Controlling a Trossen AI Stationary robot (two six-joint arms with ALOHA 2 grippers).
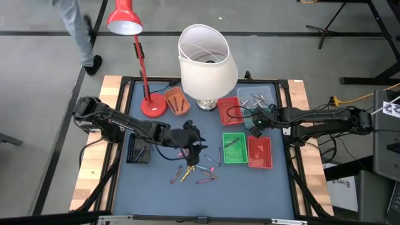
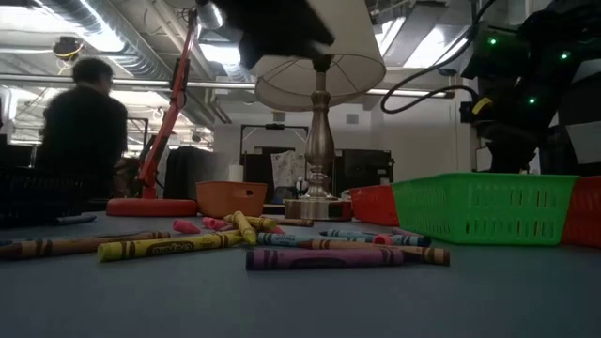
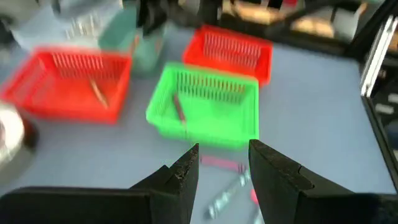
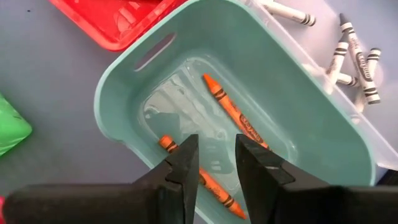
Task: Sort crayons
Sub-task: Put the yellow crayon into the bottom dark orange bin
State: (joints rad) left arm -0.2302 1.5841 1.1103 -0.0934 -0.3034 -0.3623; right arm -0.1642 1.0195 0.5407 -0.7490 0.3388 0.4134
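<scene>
Several loose crayons [image 1: 197, 172] in mixed colours lie flat on the blue mat, also seen close up in the low view [image 2: 282, 246]. My left gripper [image 1: 199, 145] hovers open above their far end, with nothing between its fingers [image 3: 224, 152]. My right gripper [image 1: 255, 122] stands open over a teal tray [image 4: 124, 93], fingers pointing down [image 4: 216, 144]. Two orange crayons lie on that tray's floor: one [image 4: 233, 112] in full view, the other [image 4: 205, 180] partly behind my fingers. Neither gripper touches anything.
A green tray [image 1: 234, 148] and two red trays [image 1: 259, 152] [image 1: 229, 110] sit right of the pile, a clear tray of grey crayons [image 1: 262, 98] behind the teal one. An orange tray [image 1: 177, 100], red desk lamp [image 1: 150, 103] and white-shaded lamp [image 1: 206, 62] stand at the far side. A person [image 2: 84, 122] stands beyond.
</scene>
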